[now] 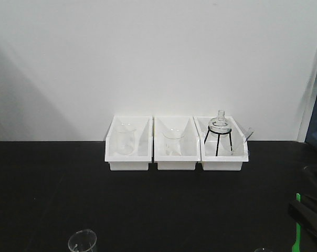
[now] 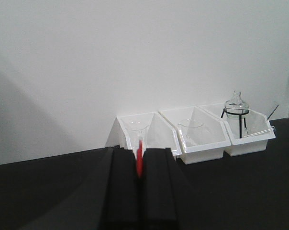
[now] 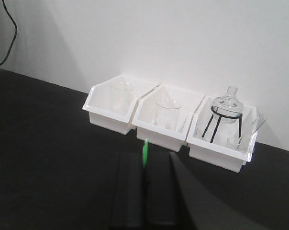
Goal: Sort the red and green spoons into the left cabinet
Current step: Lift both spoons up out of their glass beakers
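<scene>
Firstly, in the front view the green spoon (image 1: 297, 231) stands almost upright at the right edge, against the dark right fingers (image 1: 308, 214); how they grip it I cannot tell from here. Three white bins (image 1: 127, 165) sit at the back of the black bench (image 1: 53, 194). The left cabinet is not in view.

Then, in the left wrist view the left fingers (image 2: 125, 187) are pressed together on the red spoon (image 2: 140, 160), and only a short red piece shows above them.

Lastly, in the right wrist view the right fingers (image 3: 130, 191) are closed narrowly on the green spoon (image 3: 145, 152).

Both spoons look thin, light and smooth, so I judge they can pivot or slip. A hold on the handle, near its middle, seems safest.
</scene>
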